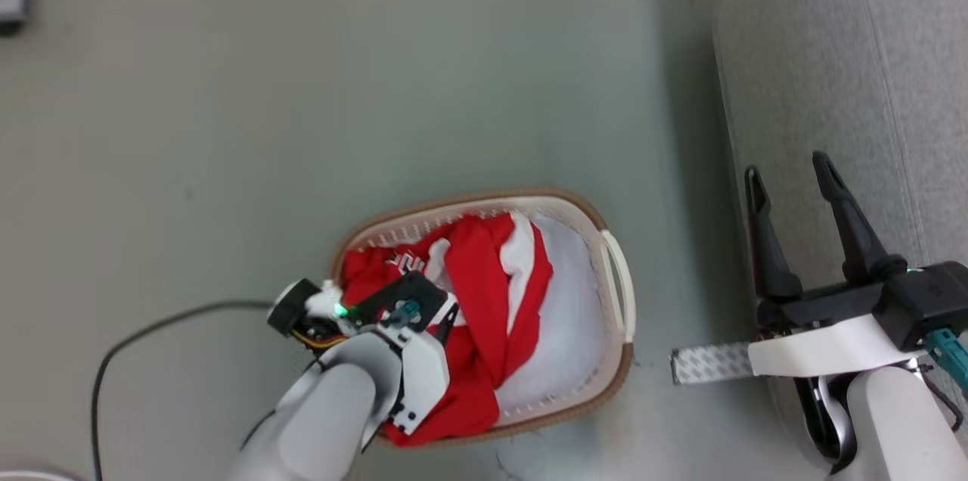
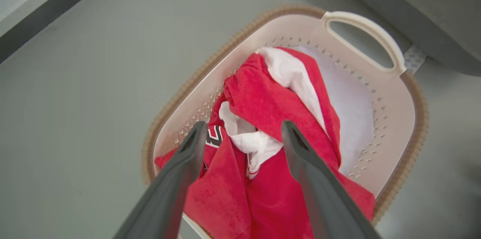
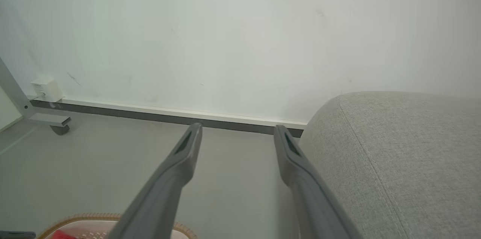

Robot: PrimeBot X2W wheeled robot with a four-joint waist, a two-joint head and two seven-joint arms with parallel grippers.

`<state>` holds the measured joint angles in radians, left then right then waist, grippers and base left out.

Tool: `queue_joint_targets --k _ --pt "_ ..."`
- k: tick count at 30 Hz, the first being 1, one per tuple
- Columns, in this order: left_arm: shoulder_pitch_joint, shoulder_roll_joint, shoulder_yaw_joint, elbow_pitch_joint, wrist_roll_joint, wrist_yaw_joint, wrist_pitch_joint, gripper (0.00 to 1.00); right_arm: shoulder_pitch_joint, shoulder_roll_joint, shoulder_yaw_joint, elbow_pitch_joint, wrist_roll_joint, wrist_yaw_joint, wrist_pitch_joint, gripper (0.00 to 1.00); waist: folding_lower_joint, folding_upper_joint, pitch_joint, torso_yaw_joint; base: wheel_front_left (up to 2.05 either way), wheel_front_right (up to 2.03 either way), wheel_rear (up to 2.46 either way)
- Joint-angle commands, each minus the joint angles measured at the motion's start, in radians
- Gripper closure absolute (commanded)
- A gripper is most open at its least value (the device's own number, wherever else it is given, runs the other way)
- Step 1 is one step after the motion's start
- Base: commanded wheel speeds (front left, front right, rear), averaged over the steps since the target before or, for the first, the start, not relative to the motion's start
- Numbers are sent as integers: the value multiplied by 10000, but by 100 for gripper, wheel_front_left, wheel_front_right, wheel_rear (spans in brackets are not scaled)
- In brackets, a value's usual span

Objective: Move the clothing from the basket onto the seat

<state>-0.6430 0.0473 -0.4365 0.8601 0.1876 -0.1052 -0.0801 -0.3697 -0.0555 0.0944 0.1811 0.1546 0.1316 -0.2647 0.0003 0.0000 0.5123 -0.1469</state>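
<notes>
Left pincer, spread wide and empty, hangs over the clothing.

The smooth grey floor carries the basket near the middle. The seat stands to its right. A thin black cable curls away at the near left, and a pale patterned strip lies flat between basket and seat.
</notes>
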Motion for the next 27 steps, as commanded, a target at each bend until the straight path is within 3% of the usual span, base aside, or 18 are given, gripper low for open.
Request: queue_joint_targets --k 1,5,12,27 --pt "-267 72 -109 286 177 -34 331 0 -155 34 31 -59 96 -17 4 0 -3 0 530 -406 0 0 0" --pt "-985 142 -399 879 489 98 1120 0 -326 50 126 -167 301 -17 4 0 -3 0 931 -627 0 0 0" --pt "-1778 412 -587 1763 545 -35 1936 0 -618 50 500 -412 807 -17 4 0 -3 0 1488 -1000 0 0 0" --pt "-3104 1147 -1169 3045 854 -131 2538 0 -1235 48 1355 -868 1430 -17 4 0 -3 0 2838 -1545 0 0 0"
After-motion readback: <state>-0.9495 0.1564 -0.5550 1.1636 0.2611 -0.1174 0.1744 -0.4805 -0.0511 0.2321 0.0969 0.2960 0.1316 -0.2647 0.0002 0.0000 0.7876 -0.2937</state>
